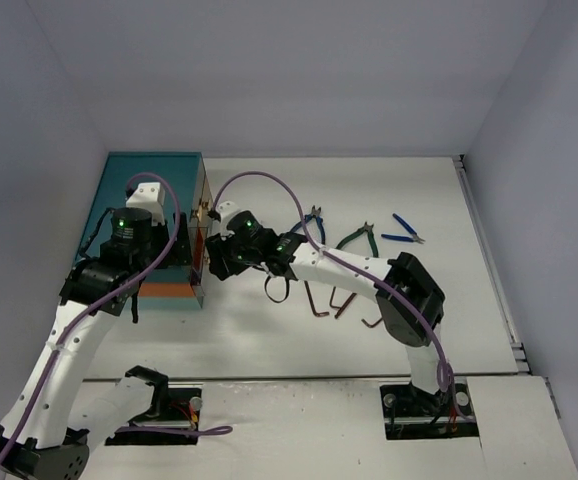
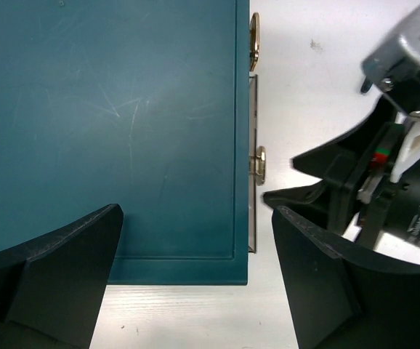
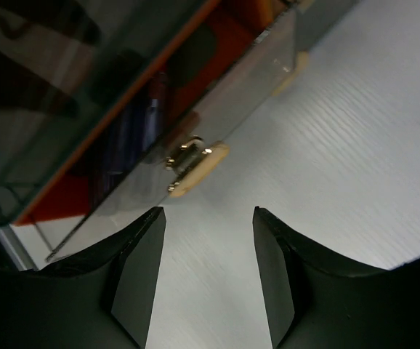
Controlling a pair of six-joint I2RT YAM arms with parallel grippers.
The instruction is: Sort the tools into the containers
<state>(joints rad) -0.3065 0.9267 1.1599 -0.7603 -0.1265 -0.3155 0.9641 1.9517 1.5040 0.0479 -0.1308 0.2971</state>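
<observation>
My right fingers (image 3: 134, 276) stand apart with nothing between them, their tips just short of the brass knob (image 3: 195, 167) on a clear drawer (image 3: 253, 80); blue and red shapes show blurred behind its front. My left fingers (image 2: 326, 291) are spread wide and empty, hovering over the teal chest (image 2: 123, 109) at its drawer edge. On the desk (image 1: 449, 300), right of the chest, lie blue pliers (image 1: 314, 218), green pliers (image 1: 359, 237), another blue pair (image 1: 402, 230) and three hex keys (image 1: 316, 300)

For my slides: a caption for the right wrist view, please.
Right end effector, open and empty, faces the brass knob of a clear drawer.
</observation>
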